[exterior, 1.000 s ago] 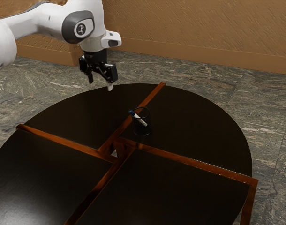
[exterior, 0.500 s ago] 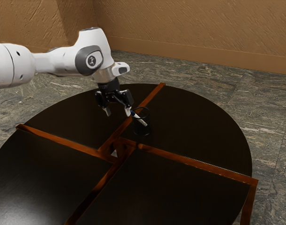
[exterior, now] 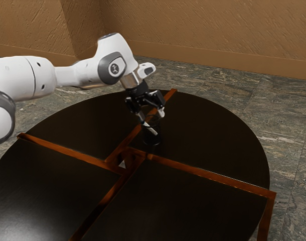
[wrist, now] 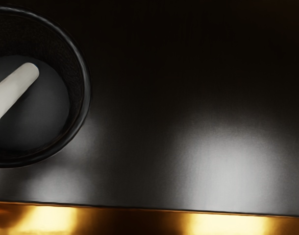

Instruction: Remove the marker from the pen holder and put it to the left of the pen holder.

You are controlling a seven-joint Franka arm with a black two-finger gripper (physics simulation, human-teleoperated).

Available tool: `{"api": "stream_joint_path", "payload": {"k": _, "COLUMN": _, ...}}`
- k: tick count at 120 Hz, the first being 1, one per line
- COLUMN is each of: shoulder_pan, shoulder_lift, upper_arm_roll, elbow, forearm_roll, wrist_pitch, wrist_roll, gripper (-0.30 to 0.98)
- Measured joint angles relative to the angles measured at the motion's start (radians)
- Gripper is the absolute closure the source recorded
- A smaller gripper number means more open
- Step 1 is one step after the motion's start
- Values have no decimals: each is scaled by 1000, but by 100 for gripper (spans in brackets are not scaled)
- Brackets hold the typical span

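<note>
The gripper (exterior: pixel 152 117) is open, low over the dark pen holder (exterior: pixel 152 139), with its fingers apart at the height of the rim. Inside the upright holder the white marker (exterior: pixel 150 129) leans toward the exterior view's left. Its upper end is hard to make out beside the nearer-left finger. From the wrist camera, the round mouth of the pen holder (wrist: pixel 85 93) is seen from above, with the pale marker (wrist: pixel 14 88) slanting across its inside.
A round dark table (exterior: pixel 208 135) carries the holder. Reddish-brown wooden strips (exterior: pixel 208 173) divide its top and meet around a small central gap, close to the holder. One strip (wrist: pixel 139 220) runs beside the holder in the wrist view.
My hand has moved toward the exterior view's right, from beyond the table's edge to the holder, coming lower and tilting. Holder and marker body look unmoved.
</note>
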Motion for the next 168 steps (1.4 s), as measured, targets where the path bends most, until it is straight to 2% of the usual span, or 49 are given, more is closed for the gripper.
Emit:
{"api": "stream_joint_path", "payload": {"k": 21, "shoulder_pan": 0, "shoulder_lift": 64, "upper_arm_roll": 4, "elbow": 59, "forearm_roll": 26, "wrist_pitch": 14, "wrist_roll": -13, "gripper": 6}}
{"api": "stream_joint_path", "payload": {"k": 42, "shoulder_pan": 2, "shoulder_lift": 75, "upper_arm_roll": 37, "elbow": 79, "forearm_roll": 59, "wrist_pitch": 17, "wrist_roll": -19, "gripper": 7}}
{"api": "stream_joint_path", "payload": {"k": 86, "shoulder_pan": 3, "shoulder_lift": 123, "upper_arm_roll": 64, "elbow": 107, "forearm_roll": 70, "wrist_pitch": 17, "wrist_roll": -24, "gripper": 7}}
{"api": "stream_joint_path", "payload": {"k": 122, "shoulder_pan": 8, "shoulder_lift": 139, "upper_arm_roll": 70, "elbow": 112, "forearm_roll": 66, "wrist_pitch": 17, "wrist_roll": -25, "gripper": 41}}
{"api": "stream_joint_path", "payload": {"k": 163, "shoulder_pan": 9, "shoulder_lift": 136, "upper_arm_roll": 71, "elbow": 118, "forearm_roll": 69, "wrist_pitch": 19, "wrist_roll": -33, "gripper": 57}}
{"api": "stream_joint_path", "payload": {"k": 168, "shoulder_pan": 10, "shoulder_lift": 131, "upper_arm_roll": 71, "elbow": 119, "forearm_roll": 71, "wrist_pitch": 15, "wrist_roll": -33, "gripper": 66}}
